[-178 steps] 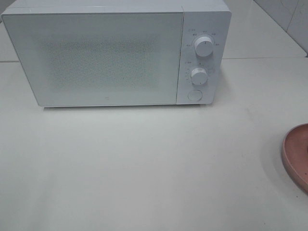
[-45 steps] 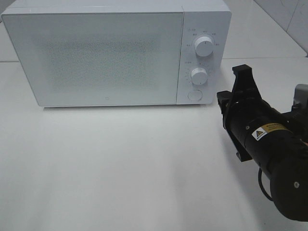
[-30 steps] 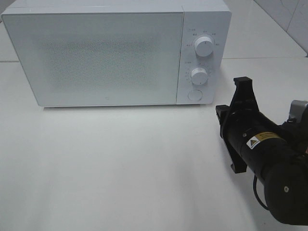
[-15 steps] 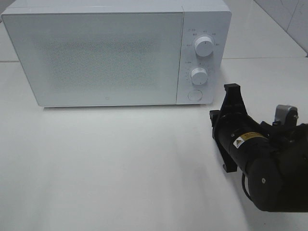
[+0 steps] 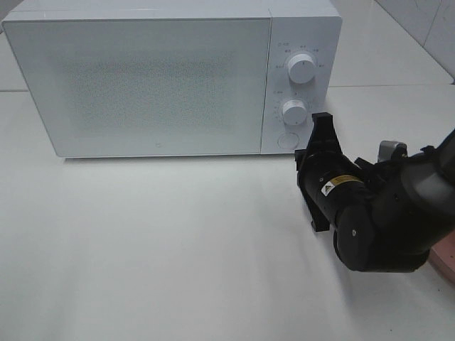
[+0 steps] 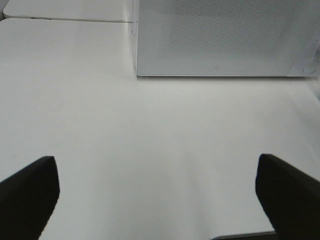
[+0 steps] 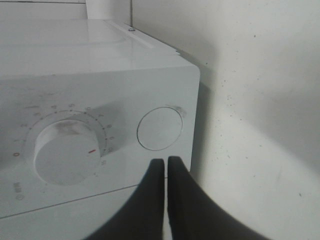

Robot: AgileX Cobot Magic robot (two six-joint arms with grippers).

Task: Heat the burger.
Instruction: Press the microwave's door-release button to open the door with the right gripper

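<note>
The right fingers [image 7: 161, 172] are pressed together. The round button [image 7: 160, 128] on the microwave [image 5: 142, 85] panel lies directly ahead of their tips; contact cannot be told. The lower dial [image 7: 65, 150] sits beside that button. The left fingers [image 6: 30, 192] are spread wide over the tabletop [image 6: 150, 130], with the microwave ahead of them. The burger appears in no view.

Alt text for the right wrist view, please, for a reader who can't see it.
The right gripper, jaws closed together, points at the round button on the control panel of the white microwave. A dial with a red mark sits beside the button.
</note>
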